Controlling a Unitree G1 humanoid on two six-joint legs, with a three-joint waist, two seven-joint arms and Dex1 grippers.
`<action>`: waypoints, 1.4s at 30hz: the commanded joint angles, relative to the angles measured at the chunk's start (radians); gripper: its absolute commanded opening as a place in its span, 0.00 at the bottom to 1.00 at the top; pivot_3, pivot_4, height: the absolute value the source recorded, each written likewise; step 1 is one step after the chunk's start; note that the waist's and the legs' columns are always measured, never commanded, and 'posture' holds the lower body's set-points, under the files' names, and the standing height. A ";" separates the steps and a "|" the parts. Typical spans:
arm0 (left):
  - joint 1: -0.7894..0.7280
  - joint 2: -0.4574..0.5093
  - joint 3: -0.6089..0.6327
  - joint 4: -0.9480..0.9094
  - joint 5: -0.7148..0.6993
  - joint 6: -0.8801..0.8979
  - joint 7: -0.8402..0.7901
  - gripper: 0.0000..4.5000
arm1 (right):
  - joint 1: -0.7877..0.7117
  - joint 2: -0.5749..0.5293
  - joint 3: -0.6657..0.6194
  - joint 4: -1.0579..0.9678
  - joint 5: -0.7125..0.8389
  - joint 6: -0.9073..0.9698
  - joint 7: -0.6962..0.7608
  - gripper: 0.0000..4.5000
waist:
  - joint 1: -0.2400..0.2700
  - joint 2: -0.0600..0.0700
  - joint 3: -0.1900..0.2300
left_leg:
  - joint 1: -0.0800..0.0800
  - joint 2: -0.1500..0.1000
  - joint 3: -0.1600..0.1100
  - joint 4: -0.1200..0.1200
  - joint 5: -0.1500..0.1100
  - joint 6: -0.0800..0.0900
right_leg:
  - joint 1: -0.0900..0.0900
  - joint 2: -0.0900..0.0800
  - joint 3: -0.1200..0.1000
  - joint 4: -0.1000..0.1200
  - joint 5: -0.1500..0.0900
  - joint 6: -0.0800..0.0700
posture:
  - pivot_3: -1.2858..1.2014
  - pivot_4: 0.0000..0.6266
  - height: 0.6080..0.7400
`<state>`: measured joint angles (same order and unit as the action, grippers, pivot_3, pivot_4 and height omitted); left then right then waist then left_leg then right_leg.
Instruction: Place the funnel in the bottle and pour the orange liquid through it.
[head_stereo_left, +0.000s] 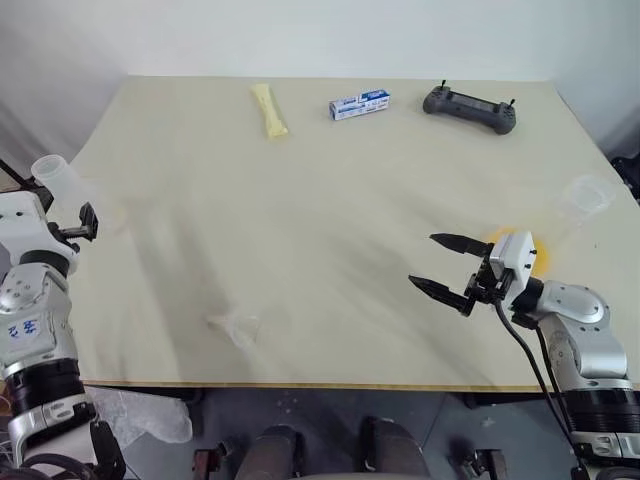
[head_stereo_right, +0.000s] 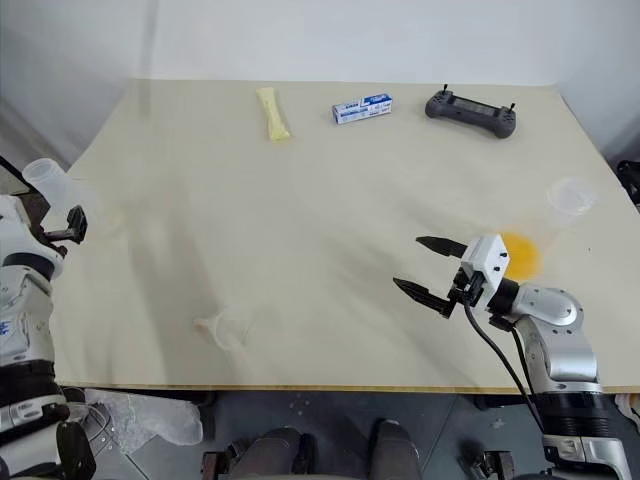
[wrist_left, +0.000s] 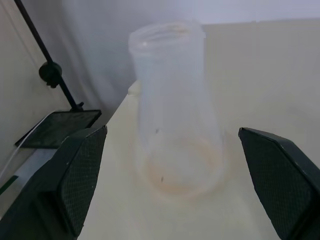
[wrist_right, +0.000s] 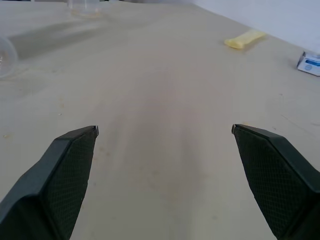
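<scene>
The clear flask-shaped bottle (head_stereo_left: 62, 188) stands upright at the table's far left edge. My left gripper (wrist_left: 171, 130) is open, level with the bottle, which stands a short way ahead between its fingers, untouched. The small clear funnel (head_stereo_left: 236, 328) lies on its side near the front edge, left of centre. At the right a clear cup (head_stereo_left: 583, 196) holds the orange liquid (head_stereo_left: 532, 254) in its base. My right gripper (head_stereo_left: 438, 263) is open and empty just left of that cup, pointing across the table.
Along the far edge lie a yellow packet (head_stereo_left: 269, 110), a blue and white box (head_stereo_left: 359, 104) and a dark controller (head_stereo_left: 469, 108). A black stand (wrist_left: 50, 72) rises beyond the table's left edge.
</scene>
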<state>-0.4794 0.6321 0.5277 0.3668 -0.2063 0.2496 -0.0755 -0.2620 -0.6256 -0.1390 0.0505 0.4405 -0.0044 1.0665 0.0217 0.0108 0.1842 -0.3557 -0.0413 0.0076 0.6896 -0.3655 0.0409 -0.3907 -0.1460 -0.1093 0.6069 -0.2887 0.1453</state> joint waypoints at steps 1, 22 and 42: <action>-0.063 0.035 -0.014 0.095 0.024 -0.064 0.002 1.00 | 0.008 -0.016 -0.041 -0.042 0.009 -0.022 -0.010 1.00 | -0.002 0.000 0.000 | 0.000 0.000 0.000 0.000 0.000 0.000 | 0.000 0.000 0.000 0.000 0.000 0.000 | 0.52 0.24 1.00; -0.411 0.099 -0.103 0.607 0.069 -0.296 0.054 1.00 | 0.036 -0.018 -0.061 -0.075 -0.008 -0.033 -0.057 1.00 | 0.001 -0.003 0.002 | -0.001 0.000 0.001 0.001 0.000 0.000 | -0.001 0.000 0.000 0.002 0.000 0.000 | 0.52 0.24 1.00; -0.471 -0.009 -0.210 0.362 -0.043 -0.210 -0.284 0.51 | 0.042 -0.038 -0.090 -0.089 -0.003 -0.022 -0.083 1.00 | 0.005 -0.005 0.003 | -0.007 -0.001 -0.003 0.008 0.000 0.000 | -0.002 -0.001 -0.003 0.003 0.001 0.001 | 0.52 0.24 1.00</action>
<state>-0.9206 0.6303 0.3328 0.8253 -0.2087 0.0274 -0.2966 -0.2157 -0.6462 -0.1968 -0.0084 0.4196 -0.0207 0.9882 0.0264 0.0061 0.1867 -0.3645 -0.0423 0.0044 0.6983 -0.3654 0.0413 -0.3933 -0.1467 -0.1130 0.6097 -0.2879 0.1469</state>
